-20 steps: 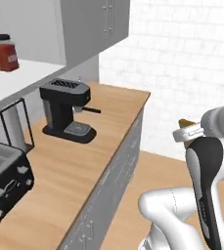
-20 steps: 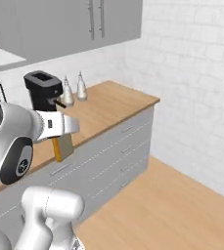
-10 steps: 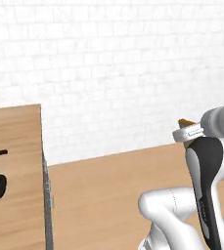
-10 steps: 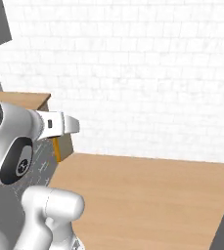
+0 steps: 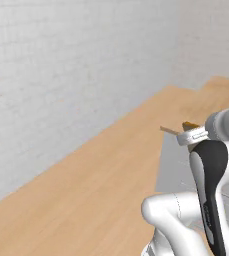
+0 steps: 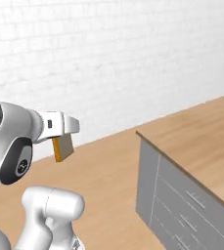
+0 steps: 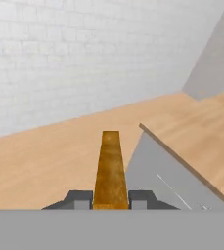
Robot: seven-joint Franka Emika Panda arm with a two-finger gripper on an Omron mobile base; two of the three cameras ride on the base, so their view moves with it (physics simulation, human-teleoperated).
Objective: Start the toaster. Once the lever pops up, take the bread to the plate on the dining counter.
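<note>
Tool (image 7: 110, 199) clamped on bread (image 7: 110, 168), slice edge-on between fingers, sticking straight out ahead. Held high, clear of floor: likely carry posture for transit. Wood-topped surface (image 6: 201, 141) near on right; plate not sighted.

The bread (image 7: 110, 168) — a thin golden-brown slice, seen edge-on — hangs above the floor beside the wooden dining counter (image 6: 201, 141).
</note>
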